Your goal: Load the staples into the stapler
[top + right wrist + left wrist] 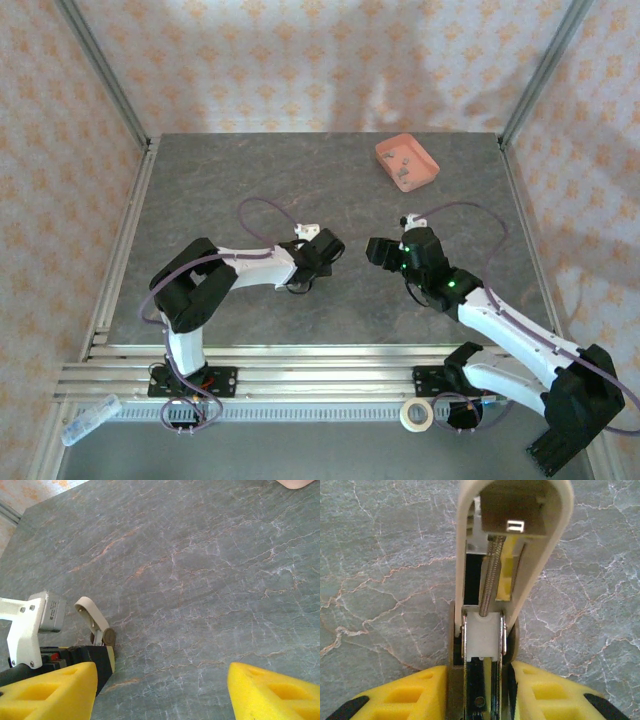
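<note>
Top external view: the left gripper and the right gripper face each other near the middle of the grey marbled table, close together but not touching. Well apart from both, toward the far right corner, sits the salmon-pink tray. A few tiny grey bits lie inside it, most likely the staples, though they are too small to make out clearly. A roll of tape lies on the rail at the near edge, by the right arm's base.

Left wrist view: the yellow fingers of the left gripper are clamped on the base of a small stapler, one on each side. The stapler's beige cover is swung up and away from the metal channel. A coiled spring runs from the underside of the cover down to a white pusher block sitting in the channel. I cannot tell whether any staples lie in the channel.

Right wrist view: the fingers of the right gripper stand wide apart with nothing between them, above bare tabletop. At the left, the stapler shows with its cover raised, held low over the table.
</note>
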Available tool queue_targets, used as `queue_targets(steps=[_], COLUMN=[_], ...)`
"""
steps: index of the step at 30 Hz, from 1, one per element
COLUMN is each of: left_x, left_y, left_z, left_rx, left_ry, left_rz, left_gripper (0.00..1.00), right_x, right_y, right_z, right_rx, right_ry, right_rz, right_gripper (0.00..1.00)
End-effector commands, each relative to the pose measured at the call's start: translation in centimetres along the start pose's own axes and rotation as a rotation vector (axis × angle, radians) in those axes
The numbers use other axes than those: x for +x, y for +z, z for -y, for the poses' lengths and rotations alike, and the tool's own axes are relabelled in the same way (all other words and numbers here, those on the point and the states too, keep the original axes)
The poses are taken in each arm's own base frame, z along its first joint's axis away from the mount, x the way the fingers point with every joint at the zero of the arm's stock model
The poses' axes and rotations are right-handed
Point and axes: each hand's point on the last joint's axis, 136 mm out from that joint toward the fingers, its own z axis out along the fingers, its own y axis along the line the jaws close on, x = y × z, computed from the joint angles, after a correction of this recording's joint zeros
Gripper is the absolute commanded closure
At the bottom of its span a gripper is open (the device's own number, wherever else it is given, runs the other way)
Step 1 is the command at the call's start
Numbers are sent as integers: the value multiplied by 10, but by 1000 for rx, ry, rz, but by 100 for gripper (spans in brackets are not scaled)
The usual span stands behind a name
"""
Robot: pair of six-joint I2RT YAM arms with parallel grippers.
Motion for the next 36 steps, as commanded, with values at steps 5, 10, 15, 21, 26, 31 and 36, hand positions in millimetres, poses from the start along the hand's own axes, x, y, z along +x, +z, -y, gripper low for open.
queue_targets(steps=[5,10,15,21,26,31,36], left_x=[-3,-5,-11,-14,-17,-28,-41], left_y=[1,3,5,12,9,-7,-24], left_z=[6,9,15,17,17,19,19], left_rx=[-6,-7,6,3,7,32,49], left_ry=[-3,1,2,1,-6,-15,-16], left_rz=[0,4,12,6,11,37,67], left_gripper=[70,73,73,72,70,62,53], right_x=[0,-1,-2,0,-1,-1,1], right_y=[-5,-9,-13,-13,-14,-14,-15], right_z=[7,9,11,11,9,4,-3], right_rx=[20,25,33,28,24,-1,-33], right_ry=[-18,-17,-19,-14,-15,-27,-54], right_rz=[21,32,38,30,30,20,-3], right_gripper=[31,31,31,31,31,31,30])
